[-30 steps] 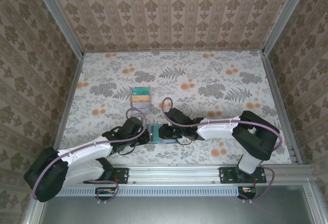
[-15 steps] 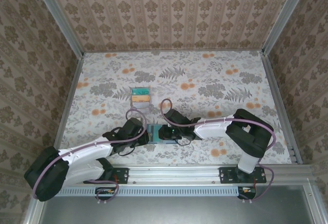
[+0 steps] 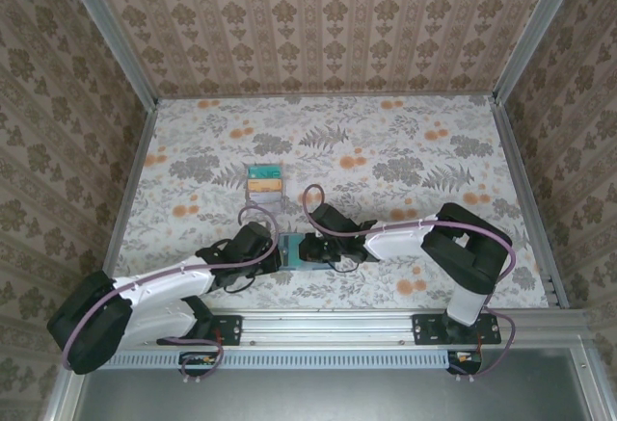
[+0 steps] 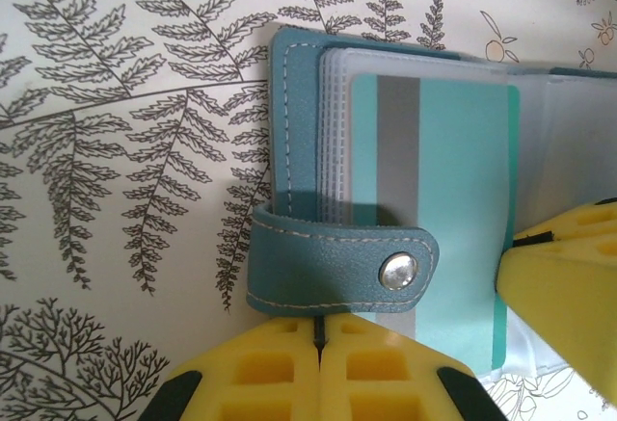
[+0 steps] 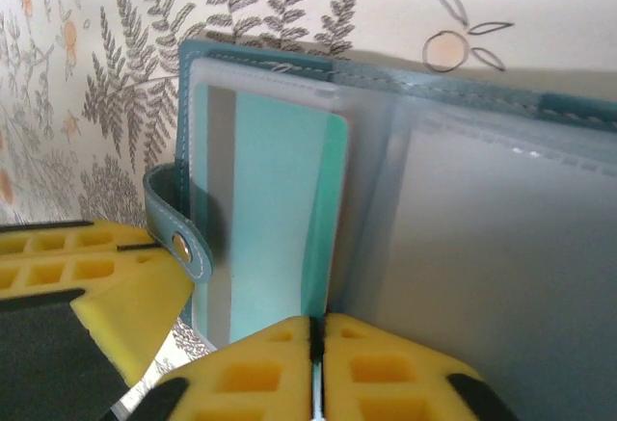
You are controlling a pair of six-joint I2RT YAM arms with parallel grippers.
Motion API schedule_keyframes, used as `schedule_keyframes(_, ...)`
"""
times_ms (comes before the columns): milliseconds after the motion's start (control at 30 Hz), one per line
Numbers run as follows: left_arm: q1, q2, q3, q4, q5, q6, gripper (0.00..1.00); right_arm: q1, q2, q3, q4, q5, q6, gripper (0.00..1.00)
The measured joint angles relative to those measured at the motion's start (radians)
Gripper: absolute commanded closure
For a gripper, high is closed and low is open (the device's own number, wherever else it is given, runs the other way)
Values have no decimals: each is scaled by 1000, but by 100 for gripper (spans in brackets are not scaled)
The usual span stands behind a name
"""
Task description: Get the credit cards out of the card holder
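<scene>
At the near middle of the floral worktop (image 3: 405, 151) lies the open dark teal folding card holder (image 3: 292, 252). The left gripper (image 4: 318, 344), jaws pressed together, sits at its snap strap (image 4: 328, 272). The right gripper (image 5: 316, 344), jaws closed, seems to pinch the teal-green plastic credit card (image 5: 275, 209). Best to slide it out flat along its sleeve, with the holder pinned.

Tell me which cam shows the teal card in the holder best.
Left wrist. The teal card lies face-on, grey stripe clear, in the holder, its lower part crossed by the snap strap. Right wrist shows it slanted behind a cloudy sleeve. From the top the holder is tiny and the card is just a small, partly covered teal patch.
</scene>
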Motion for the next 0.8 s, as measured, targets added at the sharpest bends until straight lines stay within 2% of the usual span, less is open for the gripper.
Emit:
schedule_keyframes(533,0,-9,10,-43,-33,-27,100,-42,-57,-82,50,-1,14,100)
schedule_keyframes(600,0,-9,10,-43,-32,-26,100,-42,-57,-82,51,-1,13,88)
schedule_keyframes(667,0,-9,10,-42,-32,-26,100,-42,-56,-82,51,-2,11,81)
schedule_keyframes(800,0,-6,10,-40,-32,-26,100,-42,-38,-81,74,-9,13,81)
